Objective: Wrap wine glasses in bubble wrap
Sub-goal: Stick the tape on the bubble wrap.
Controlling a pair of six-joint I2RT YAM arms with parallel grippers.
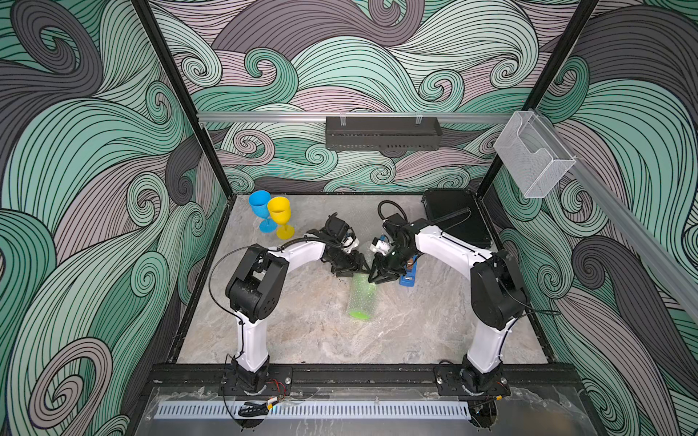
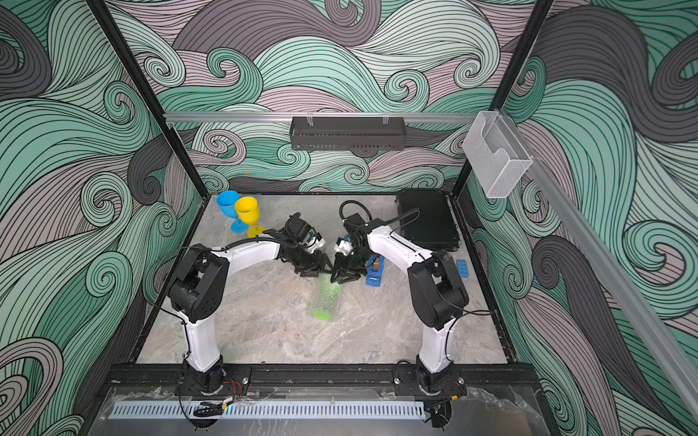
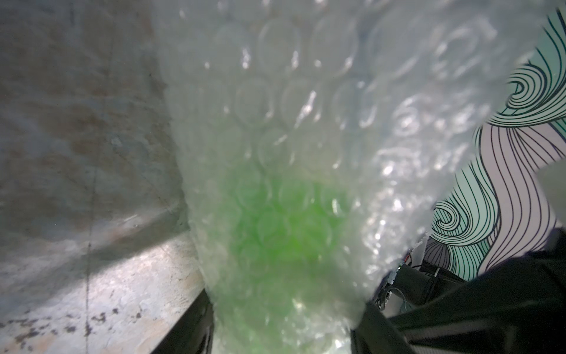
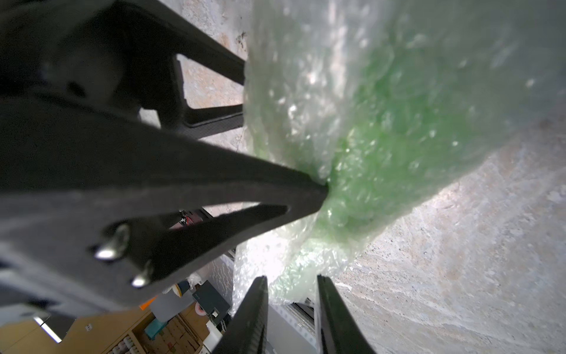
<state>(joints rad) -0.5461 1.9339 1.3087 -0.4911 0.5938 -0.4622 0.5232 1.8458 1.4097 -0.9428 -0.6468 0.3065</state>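
Trouble, if it comes, will likely start at the far end of the bundle, where both arms crowd together. The green goblet (image 1: 359,313) lies on its side mid-table, rolled in bubble wrap (image 1: 362,292). The left gripper (image 3: 281,321) has its fingers open on either side of the wrapped roll. The right gripper (image 4: 291,285) has its fingers drawn close, with nothing nipped between them. I see no tape on the roll, so I'd guess the springy sheet could uncurl. The near end looks open, with the green showing brightest there, and a hard squeeze or tug might slide the goblet out. The grippers nearly touch and could knock each other, or the blue tape dispenser (image 1: 408,277) just beside the right one. The table (image 1: 302,339) is smooth and marbled, easy to roll on. The blue goblet (image 1: 260,204) and yellow goblet (image 1: 278,211) stand bare in the far left corner, below swirling green wallpaper (image 1: 94,151).
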